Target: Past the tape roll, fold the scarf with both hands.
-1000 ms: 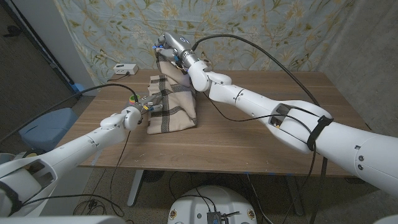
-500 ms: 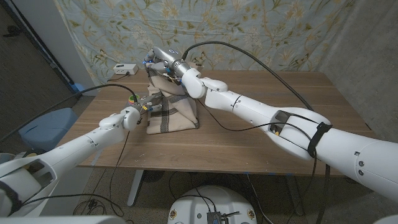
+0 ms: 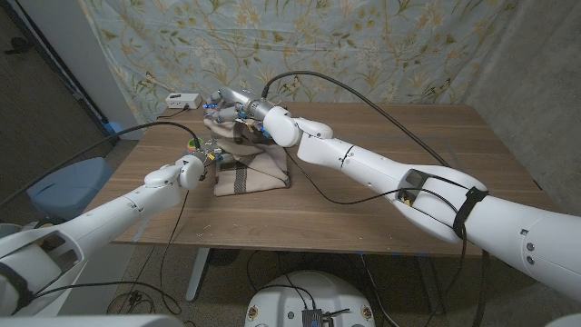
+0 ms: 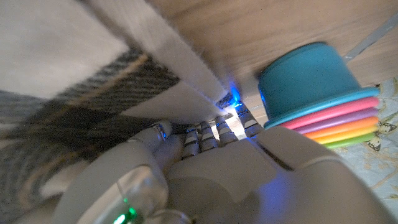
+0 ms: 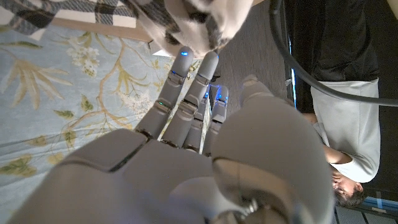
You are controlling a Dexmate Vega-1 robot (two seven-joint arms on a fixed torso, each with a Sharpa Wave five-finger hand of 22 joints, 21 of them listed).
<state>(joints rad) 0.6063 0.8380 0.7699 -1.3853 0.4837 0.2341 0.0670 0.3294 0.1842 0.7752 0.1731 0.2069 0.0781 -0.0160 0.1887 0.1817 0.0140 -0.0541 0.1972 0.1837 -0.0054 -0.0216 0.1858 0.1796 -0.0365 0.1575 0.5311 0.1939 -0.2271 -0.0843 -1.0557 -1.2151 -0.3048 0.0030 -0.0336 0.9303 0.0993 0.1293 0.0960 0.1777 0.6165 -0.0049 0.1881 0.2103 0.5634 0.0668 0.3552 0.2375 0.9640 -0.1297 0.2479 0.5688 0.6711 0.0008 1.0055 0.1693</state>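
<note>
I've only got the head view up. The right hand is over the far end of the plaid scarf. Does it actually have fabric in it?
Observer: No. In the right wrist view the right hand has its fingertips bare, with a bunched fold of the beige and dark plaid scarf just beyond them.
Operator: And the left hand?
Observer: The left wrist view shows the left hand with its fingertips tucked under the scarf's edge.
Operator: Anything near it?
Observer: A stack of coloured plastic cups, teal outermost, sits right beside that hand.
</note>
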